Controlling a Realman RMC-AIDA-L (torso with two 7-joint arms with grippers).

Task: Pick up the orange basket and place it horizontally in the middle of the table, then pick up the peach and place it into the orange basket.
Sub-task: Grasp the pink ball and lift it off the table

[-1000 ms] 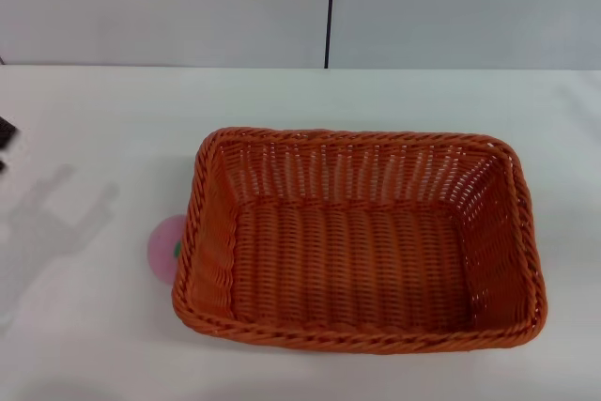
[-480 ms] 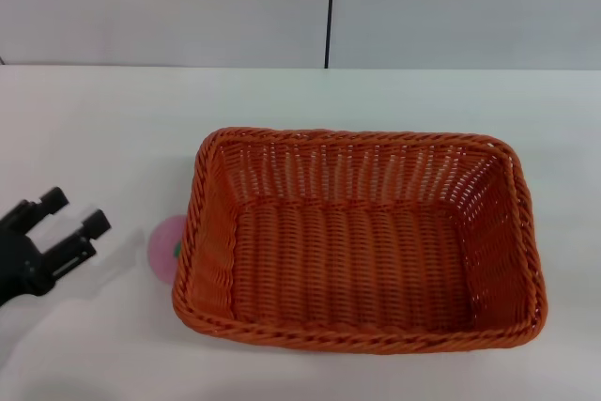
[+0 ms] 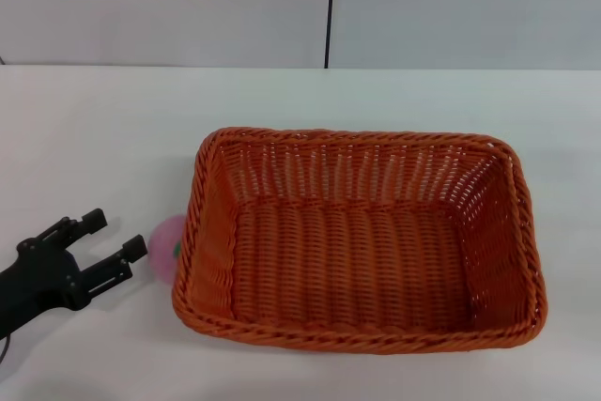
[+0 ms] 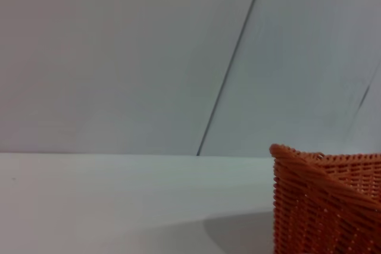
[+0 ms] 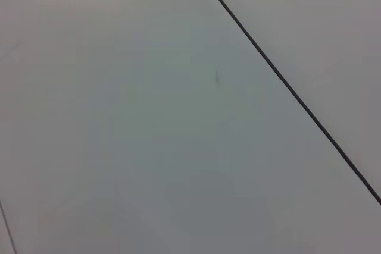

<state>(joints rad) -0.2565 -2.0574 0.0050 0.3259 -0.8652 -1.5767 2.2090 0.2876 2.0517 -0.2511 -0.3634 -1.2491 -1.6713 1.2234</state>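
The orange basket [image 3: 362, 237] lies lengthwise across the middle of the white table [image 3: 113, 129], open side up and empty. Its corner [image 4: 324, 200] also shows in the left wrist view. The pink peach [image 3: 166, 248] rests on the table against the basket's left wall, partly hidden by the rim. My left gripper [image 3: 113, 237] is open at the left front of the table, its black fingertips [image 3: 134, 248] just left of the peach, not touching it. The right gripper is out of view.
A pale wall with a dark vertical seam [image 3: 330, 8] stands behind the table. Bare tabletop stretches around the basket on the far and left sides.
My left gripper has come in from the left edge and moved right toward the peach, fingers staying open. The basket and peach have not moved.
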